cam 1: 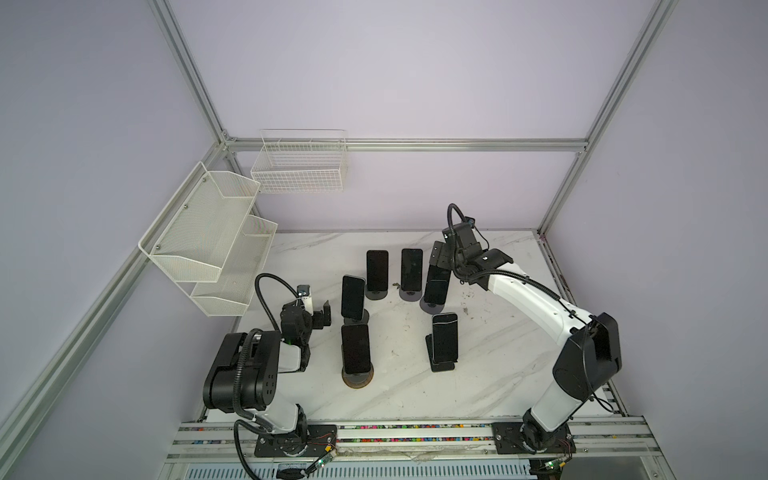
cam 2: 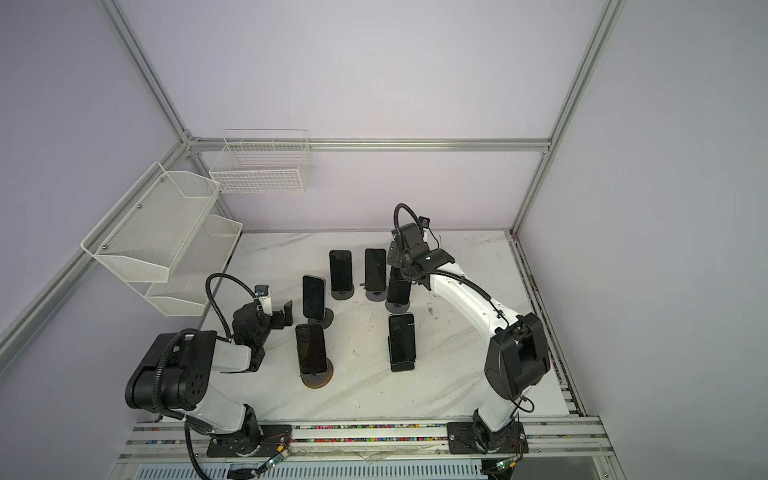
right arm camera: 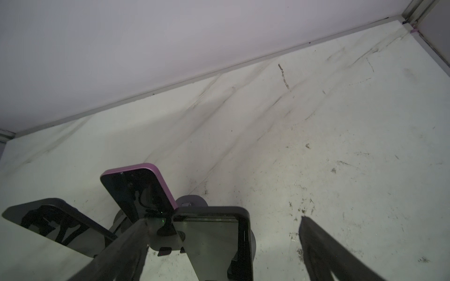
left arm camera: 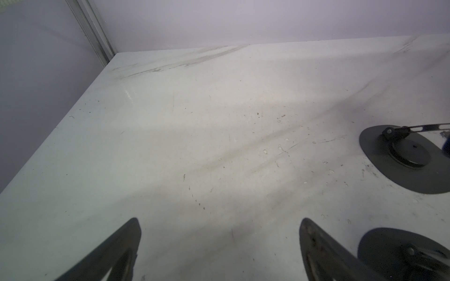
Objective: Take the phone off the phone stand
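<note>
Overhead, both top views show six dark phones [cam 1: 377,270] propped on stands across the marble table [cam 1: 415,395]. The right gripper [cam 1: 441,254] hangs over the far-right phone [cam 1: 436,289] on its round stand [cam 1: 430,308], hiding the phone's top edge. Only the right wrist view shows its fingers [right arm camera: 121,250] spread wide with that top edge between them, and a purple-edged phone [right arm camera: 143,187] just beyond. The left gripper [left arm camera: 219,220], also spread, is over bare table at near left, beside two stand bases [left arm camera: 401,155].
</note>
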Robot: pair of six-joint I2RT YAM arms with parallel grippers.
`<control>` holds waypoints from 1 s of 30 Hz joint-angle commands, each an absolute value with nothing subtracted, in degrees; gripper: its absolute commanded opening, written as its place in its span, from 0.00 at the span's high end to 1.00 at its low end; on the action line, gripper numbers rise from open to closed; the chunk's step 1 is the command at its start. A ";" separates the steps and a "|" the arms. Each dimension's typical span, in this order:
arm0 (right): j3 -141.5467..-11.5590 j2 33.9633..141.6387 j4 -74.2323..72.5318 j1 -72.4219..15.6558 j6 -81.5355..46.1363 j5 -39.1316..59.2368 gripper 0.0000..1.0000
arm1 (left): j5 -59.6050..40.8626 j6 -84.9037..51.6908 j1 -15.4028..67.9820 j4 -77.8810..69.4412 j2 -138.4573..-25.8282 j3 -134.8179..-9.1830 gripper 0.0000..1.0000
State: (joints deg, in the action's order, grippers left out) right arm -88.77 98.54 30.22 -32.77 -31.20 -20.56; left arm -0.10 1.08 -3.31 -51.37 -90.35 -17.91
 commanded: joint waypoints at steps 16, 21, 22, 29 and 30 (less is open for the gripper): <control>-97.83 106.19 40.80 -35.51 -35.33 -23.26 0.03 | -0.70 0.26 -3.31 -53.87 -89.52 -21.49 0.00; -98.88 108.65 41.94 -35.61 -35.51 -23.32 0.03 | -0.62 0.30 -3.16 -53.85 -89.47 -21.38 0.00; -98.80 108.95 42.07 -35.64 -35.45 -23.13 0.03 | -0.62 0.26 -3.16 -53.88 -89.52 -21.44 0.00; -96.64 109.53 39.99 -35.60 -34.36 -21.43 0.05 | -0.53 0.32 -3.16 -53.88 -89.48 -21.45 0.00; -95.97 109.45 39.35 -35.60 -34.16 -21.08 0.06 | -0.53 0.29 -3.21 -53.95 -89.47 -21.42 0.00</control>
State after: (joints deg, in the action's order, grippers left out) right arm -97.30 109.84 39.53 -35.33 -34.09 -21.50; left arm -0.21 1.08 -3.31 -51.35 -90.35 -17.91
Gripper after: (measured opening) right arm 0.948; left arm 0.995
